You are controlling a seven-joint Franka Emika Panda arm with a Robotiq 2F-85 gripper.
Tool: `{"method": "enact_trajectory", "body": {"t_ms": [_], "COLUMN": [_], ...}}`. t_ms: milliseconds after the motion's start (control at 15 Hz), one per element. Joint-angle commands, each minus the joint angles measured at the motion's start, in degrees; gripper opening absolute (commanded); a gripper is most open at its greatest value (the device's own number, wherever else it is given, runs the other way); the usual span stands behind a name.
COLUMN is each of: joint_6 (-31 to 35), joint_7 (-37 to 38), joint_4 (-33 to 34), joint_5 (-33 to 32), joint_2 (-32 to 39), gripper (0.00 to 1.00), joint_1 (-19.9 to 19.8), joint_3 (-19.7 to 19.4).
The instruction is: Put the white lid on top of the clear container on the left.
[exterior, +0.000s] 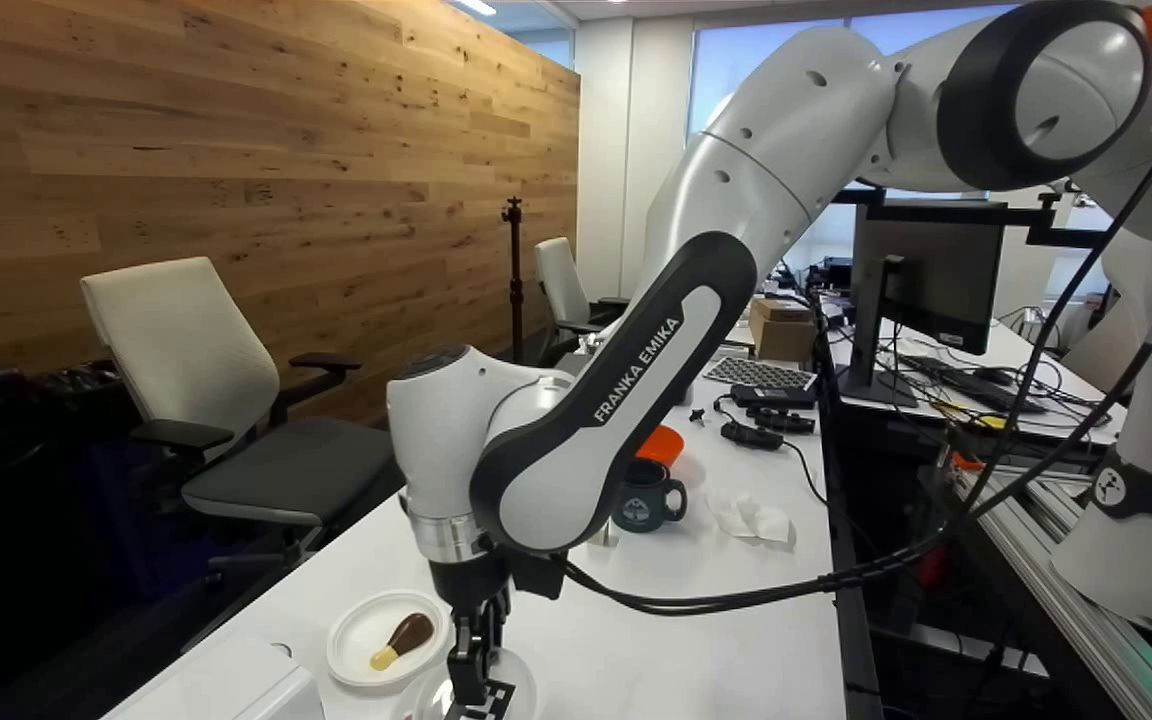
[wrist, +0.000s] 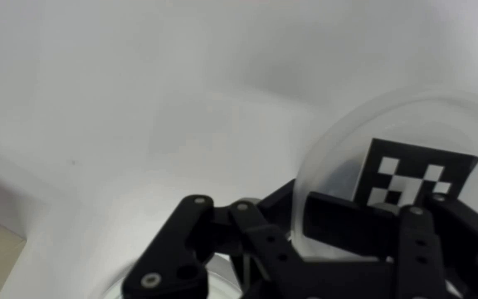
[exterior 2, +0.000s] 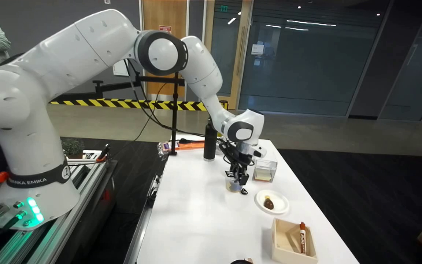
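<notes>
The white lid (exterior: pixel 492 704) has a bold black-and-white square pattern; in the wrist view the lid (wrist: pixel 413 172) shows a round translucent body around it. My gripper (wrist: pixel 300 201) has its fingers on either side of the lid's rim and looks shut on it. In an exterior view the gripper (exterior 2: pixel 241 179) points down, with the patterned lid (exterior 2: pixel 229 173) just above the clear container (exterior 2: pixel 233 186). The clear container (exterior: pixel 418 708) also shows at the bottom edge, with a reddish spot, partly cut off. I cannot tell whether the lid touches it.
A round white dish (exterior 2: pixel 258 200) with a brown lump stands close by. A tan wooden box (exterior 2: pixel 283 253) holds a marker. A clear box (exterior 2: pixel 265 171) and a black bottle (exterior 2: pixel 210 143) stand behind the gripper. A dark mug (exterior: pixel 644 505) and a tissue (exterior: pixel 751 520) are also on the table.
</notes>
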Motion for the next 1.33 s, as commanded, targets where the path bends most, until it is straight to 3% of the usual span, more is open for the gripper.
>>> {"method": "enact_trajectory", "body": {"t_ms": [0,67,133,200,867,1000,1267], "joint_6": [-1.8,-2.7,-2.9,-3.3,-5.2,-5.2,-4.6], "joint_7": [-1.2,-1.2,-0.8,-0.8,-0.2,-0.2,-0.3], "joint_4": [3.6,4.1,4.3,4.6,6.6,7.1,6.9], "joint_5": [-2.1,-2.1,-2.1,-2.2,-3.7,-3.4,-2.3], "joint_2": [2.0,2.1,2.2,2.3,2.6,2.9,1.8], "gripper": [0.0,0.0,0.25,0.26,0.94,1.0,1.0], "joint_1": [-0.4,-0.3,-0.2,-0.2,0.3,0.0,-1.3], "joint_3": [0.6,0.6,0.4,0.4,-0.1,0.1,0.7]}}
